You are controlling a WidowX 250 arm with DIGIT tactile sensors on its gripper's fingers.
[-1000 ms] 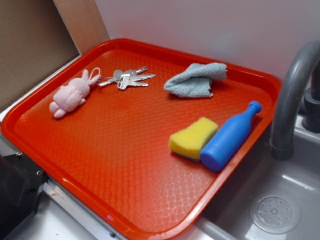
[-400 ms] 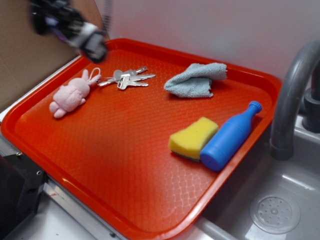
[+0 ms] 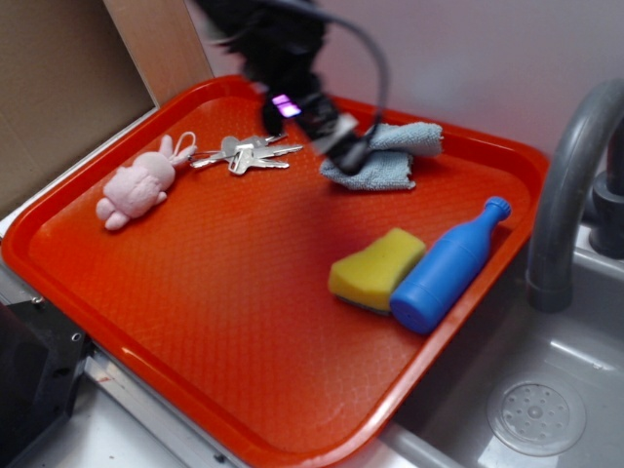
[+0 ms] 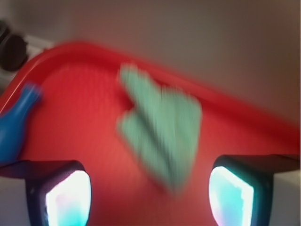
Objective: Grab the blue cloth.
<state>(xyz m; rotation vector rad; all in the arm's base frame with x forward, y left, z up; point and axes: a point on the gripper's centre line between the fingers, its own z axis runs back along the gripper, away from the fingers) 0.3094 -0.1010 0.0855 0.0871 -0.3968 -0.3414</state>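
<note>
The blue cloth (image 3: 390, 156) lies crumpled on the far right part of the red tray (image 3: 195, 292). My gripper (image 3: 343, 146) hovers at the cloth's left edge, blurred by motion. In the wrist view the cloth (image 4: 162, 134) shows greenish and smeared, ahead of my gripper (image 4: 149, 197) and between its two wide-apart fingers. The fingers (image 4: 68, 197) are open with the cloth's near end between them.
A yellow sponge (image 3: 375, 268) and a bright blue bottle (image 3: 447, 268) lie side by side near the tray's right rim. Keys (image 3: 244, 154) and a pink plush bunny (image 3: 141, 185) lie at the left. A grey faucet (image 3: 570, 185) and sink (image 3: 536, 390) stand right.
My arm swept from the upper left corner of the view across the tray to the cloth's left edge. Nothing on the tray has moved.
</note>
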